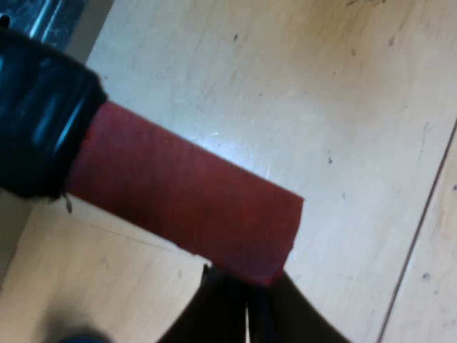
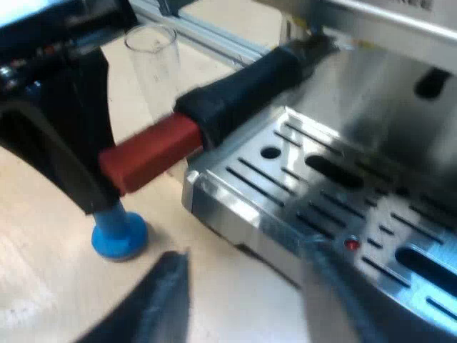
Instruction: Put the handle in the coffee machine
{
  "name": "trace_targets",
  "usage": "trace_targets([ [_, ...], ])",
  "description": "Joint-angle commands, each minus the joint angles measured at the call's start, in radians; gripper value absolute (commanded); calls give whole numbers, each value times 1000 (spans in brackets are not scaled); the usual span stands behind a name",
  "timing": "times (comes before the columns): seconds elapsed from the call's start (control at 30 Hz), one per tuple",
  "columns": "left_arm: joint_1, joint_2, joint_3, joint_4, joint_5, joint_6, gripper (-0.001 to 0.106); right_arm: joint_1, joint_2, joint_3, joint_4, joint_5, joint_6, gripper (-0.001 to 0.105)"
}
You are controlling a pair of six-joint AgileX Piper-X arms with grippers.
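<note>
Well, your right gripper hangs spread and empty by the drip tray. Your left gripper sits at the red end; you cannot tell its grip. Beyond, the dark handle reaches into the espresso machine front. Seating looks underway; next, swing the handle to lock.

Pale wooden table, blue tamper standing on it, clear measuring glass nearby

Left wrist view: very near, facing down onto the red handle end. Right wrist view: apparently farther, facing the machine front; shares that end.
</note>
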Motion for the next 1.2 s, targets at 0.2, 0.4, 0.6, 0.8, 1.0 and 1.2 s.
trace_targets([
  [0.2, -17, -11, -11, -184, 65, 83, 0, 1, -30, -1, 59, 3, 42, 77],
  [0.4, -17, -11, -13, -264, 71, 89, 0, 1, -30, -1, 79, -4, 65, 77],
  [0.6, -17, -11, -14, -332, 71, 89, 0, 1, -30, -1, 79, -4, 65, 77],
  [0.8, -17, -11, -14, -303, 71, 89, 0, 1, -30, -1, 79, -4, 65, 77],
  [1.0, 33, -11, -14, -129, 12, 89, 0, 1, -30, -1, 79, -4, 65, 77],
  [1.2, 176, -70, 0, -23, 11, 113, 0, 1, -30, -1, 79, -4, 65, 77],
])
